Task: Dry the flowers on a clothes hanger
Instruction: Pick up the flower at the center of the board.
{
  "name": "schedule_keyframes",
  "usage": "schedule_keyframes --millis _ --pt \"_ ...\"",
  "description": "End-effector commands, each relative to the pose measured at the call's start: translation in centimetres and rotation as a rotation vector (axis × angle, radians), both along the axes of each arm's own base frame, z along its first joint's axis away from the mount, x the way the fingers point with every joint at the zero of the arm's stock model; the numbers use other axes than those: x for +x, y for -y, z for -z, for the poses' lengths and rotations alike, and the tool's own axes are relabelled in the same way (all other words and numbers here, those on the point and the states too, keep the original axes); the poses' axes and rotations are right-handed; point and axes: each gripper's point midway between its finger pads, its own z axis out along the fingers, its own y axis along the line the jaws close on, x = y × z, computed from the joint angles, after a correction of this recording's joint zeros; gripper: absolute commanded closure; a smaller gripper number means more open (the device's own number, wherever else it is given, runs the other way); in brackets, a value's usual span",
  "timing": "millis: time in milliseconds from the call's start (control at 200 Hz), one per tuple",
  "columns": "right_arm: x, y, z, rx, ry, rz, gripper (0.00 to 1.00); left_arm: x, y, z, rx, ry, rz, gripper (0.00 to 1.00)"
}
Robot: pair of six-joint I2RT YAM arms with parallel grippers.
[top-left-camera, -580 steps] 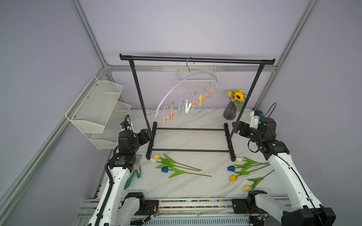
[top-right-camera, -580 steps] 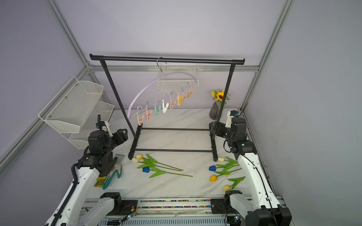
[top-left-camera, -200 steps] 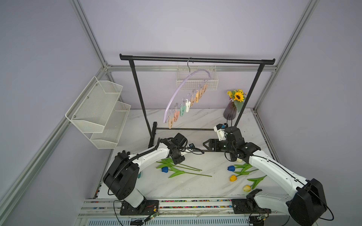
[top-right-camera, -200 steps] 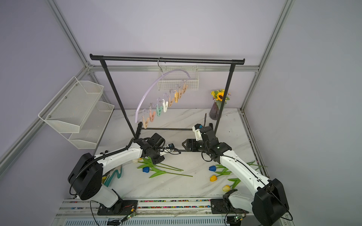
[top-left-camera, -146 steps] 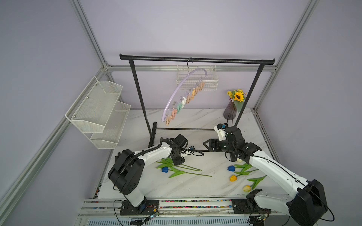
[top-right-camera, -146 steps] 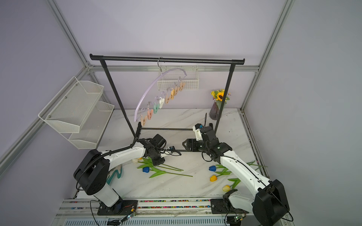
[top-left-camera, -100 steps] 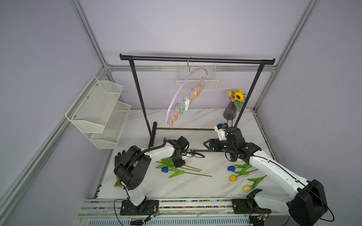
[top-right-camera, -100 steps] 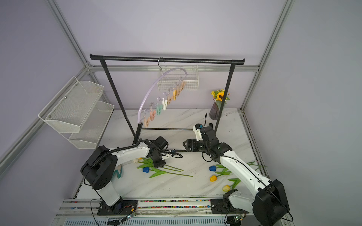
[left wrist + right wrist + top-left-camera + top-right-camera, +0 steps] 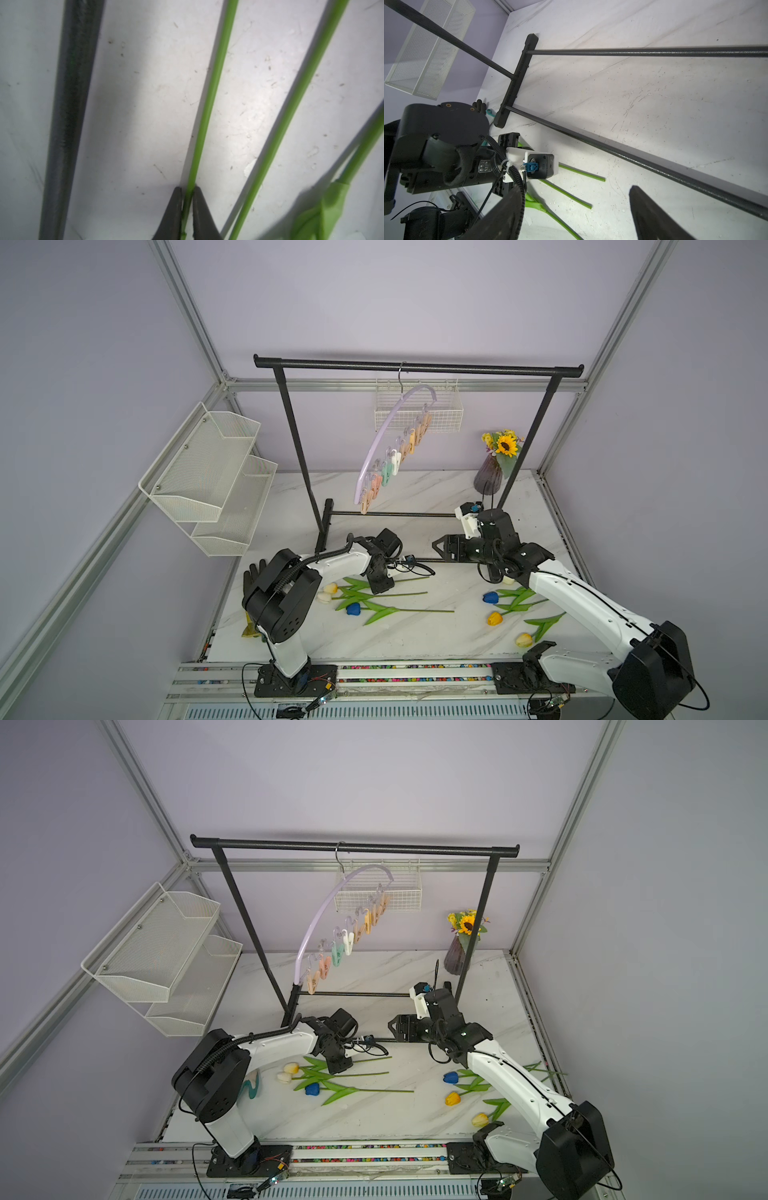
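1. The left jaws are pressed together on a thin green stem (image 9: pixel 207 104), pinching it between their dark tips, low against the desk (image 9: pixel 415 639).
2. That stem belongs to the rearmost flower (image 9: pixel 411 579) of three flowers (image 9: pixel 353 1090) lying side by side toward the front left corner of the desk. Their heads point to the left edge and their stems to the middle.
3. In the left wrist view, two more stems run along one side of the pinched one. The black base bar (image 9: pixel 68 104) of the rack (image 9: pixel 415 364) runs along the other side.
4. The left arm (image 9: pixel 332 566) reaches in low from the front left.
5. The right jaws are spread wide, and green stems on the desk show between them in the right wrist view. They sit over the middle of the desk, just beside the rack's front base bar and near the free end of the pinched stem, without touching it.
6. More flowers lie toward the front right corner, partly under the right arm (image 9: pixel 573 597). Their heads are blue (image 9: pixel 490 596), orange (image 9: pixel 494 618) and yellow (image 9: pixel 523 640).
7. The hanger (image 9: pixel 386 439) hangs by its hook from the rack's top bar, tilted with one end low. A row of pegs (image 9: pixel 399 456) hangs beneath it, well above both jaws.
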Motion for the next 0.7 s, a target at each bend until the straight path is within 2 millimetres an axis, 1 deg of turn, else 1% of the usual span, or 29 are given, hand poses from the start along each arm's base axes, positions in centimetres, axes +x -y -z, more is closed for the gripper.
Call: schedule_keyframes --millis 0,170,325,490,695 --pt "-0.2 0.1 0.2 -0.018 0.002 -0.002 0.16 0.3 -1.1 1.2 0.066 0.025 0.003 0.9" --pt "0.0 -0.1 0.4 -0.012 -0.004 -0.001 0.16 1.6 -2.0 0.4 0.119 0.101 -0.022 0.93" --pt "0.1 -0.3 0.4 -0.008 -0.009 -0.006 0.16 2.5 -2.4 -1.3 0.131 0.176 -0.039 0.95" --pt "0.2 -0.3 0.0 0.001 0.002 -0.001 0.16 3.2 -2.2 -4.8 0.116 0.292 -0.038 0.98" --pt "0.3 -0.3 -0.7 0.021 0.023 0.009 0.17 3.4 -2.0 -10.0 0.108 0.465 -0.036 0.98"
